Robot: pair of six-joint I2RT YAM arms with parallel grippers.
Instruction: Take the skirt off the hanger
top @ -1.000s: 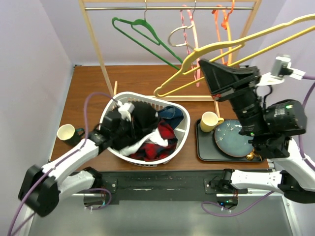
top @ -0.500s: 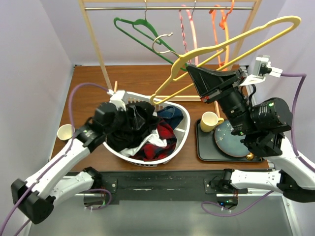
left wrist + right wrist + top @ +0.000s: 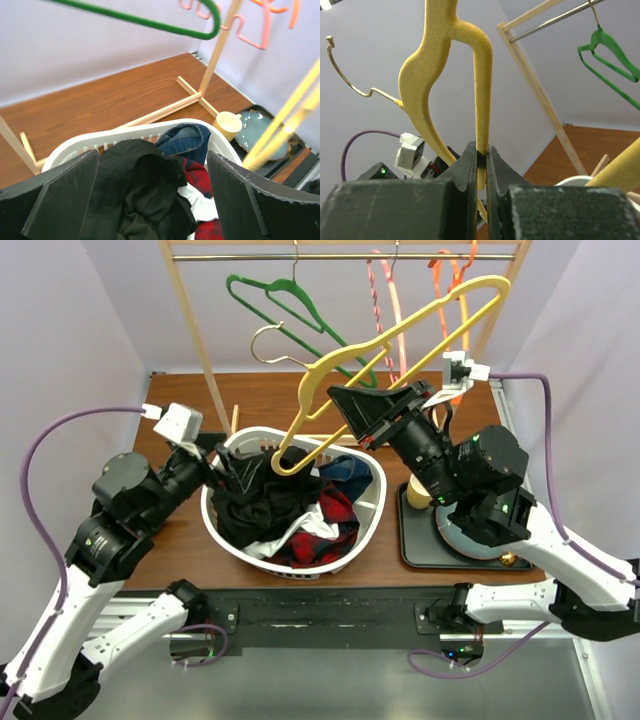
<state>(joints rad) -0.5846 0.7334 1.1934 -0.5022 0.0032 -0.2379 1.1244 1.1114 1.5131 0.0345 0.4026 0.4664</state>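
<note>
Left fingers [image 3: 60,200]: spread wide apart, flat matte black pads, and I see nothing held between them.
Skirt [image 3: 140,185]: soft black fabric, crumpled in folds, lying directly below the gap between my left fingers, inside the basket and off the hanger.
Basket [image 3: 125,132]: white plastic, rounded, with a slotted wall; its rim curves just beyond my left fingers.
Other cloth: blue denim jeans [image 3: 185,140] are bunched beyond the skirt toward my left arm's right finger. A red plaid piece [image 3: 197,175] and a bit of white fabric sit close by that finger.
Right fingers [image 3: 467,167]: pressed together on one arm of the yellow hanger [image 3: 482,75], clamping it in the narrow slit between the pads.
Yellow hanger shape: smooth, slightly grainy plastic with a curved shoulder rising above the right fingers and a thin metal hook off to their left. It is bare and held tilted in the air over the basket.
Rack [image 3: 215,55]: pale square wooden posts and feet, standing beyond the left fingers, with a thin green hanger [image 3: 150,21] above them.
Counter [image 3: 100,100]: brown wood grain.
Crockery: a pale yellow mug [image 3: 227,124] and a glazed teal plate [image 3: 252,132] lie beyond the left arm's right finger.
</note>
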